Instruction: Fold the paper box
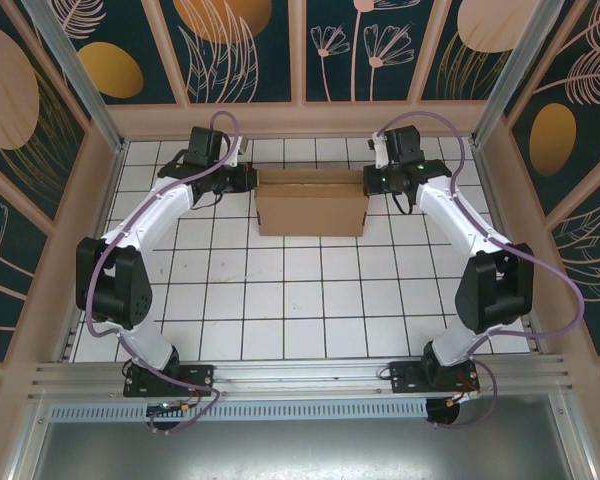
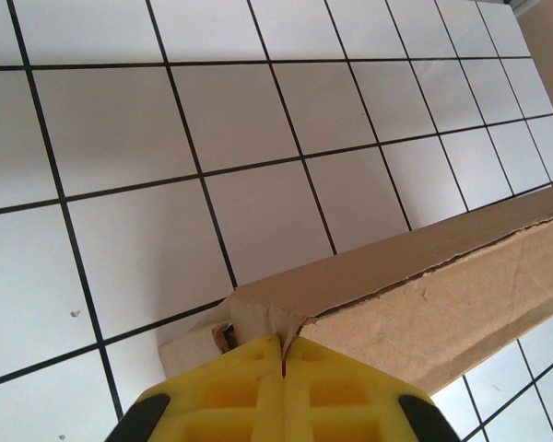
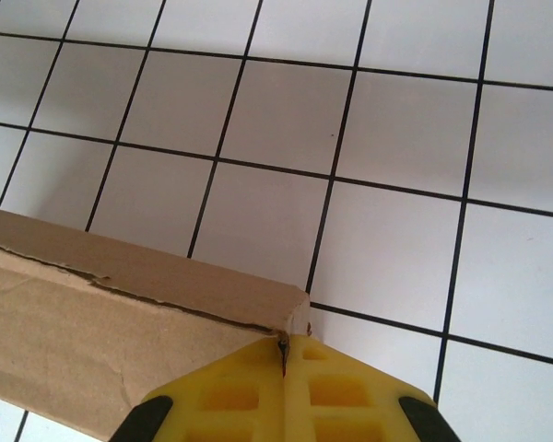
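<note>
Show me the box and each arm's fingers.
box (image 1: 312, 210), top view, middle of its upper face.
left fingers (image 2: 235, 391), left wrist view, yellow pad left of the seam.
right fingers (image 3: 336, 391), right wrist view, yellow pad right of the seam.

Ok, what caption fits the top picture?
Left gripper and right gripper sit shut at opposite ends of the paper box.
</note>
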You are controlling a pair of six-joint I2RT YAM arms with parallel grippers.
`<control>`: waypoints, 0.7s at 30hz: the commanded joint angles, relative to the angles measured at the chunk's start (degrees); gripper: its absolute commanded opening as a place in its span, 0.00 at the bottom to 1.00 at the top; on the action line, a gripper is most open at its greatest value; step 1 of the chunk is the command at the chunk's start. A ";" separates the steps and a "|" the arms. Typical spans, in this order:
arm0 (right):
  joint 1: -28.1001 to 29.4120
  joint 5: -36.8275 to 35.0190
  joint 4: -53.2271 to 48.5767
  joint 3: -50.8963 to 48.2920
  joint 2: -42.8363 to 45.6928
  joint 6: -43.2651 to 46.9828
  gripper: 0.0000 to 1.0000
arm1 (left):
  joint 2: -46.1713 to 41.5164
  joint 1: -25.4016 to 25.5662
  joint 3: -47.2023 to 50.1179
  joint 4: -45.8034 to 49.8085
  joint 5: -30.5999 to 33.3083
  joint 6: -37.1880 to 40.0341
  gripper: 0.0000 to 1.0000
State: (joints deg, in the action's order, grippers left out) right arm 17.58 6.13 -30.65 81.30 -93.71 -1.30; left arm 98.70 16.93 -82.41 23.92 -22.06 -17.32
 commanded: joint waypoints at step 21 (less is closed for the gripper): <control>0.01 5.95 -4.59 2.28 -1.74 -7.49 0.00 | 1.76 1.57 -1.41 5.79 -3.74 -1.60 0.00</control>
State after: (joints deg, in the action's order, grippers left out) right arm 16.86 8.62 -34.15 84.05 -94.80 -8.08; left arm 98.74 16.93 -83.26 25.63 -22.31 -18.35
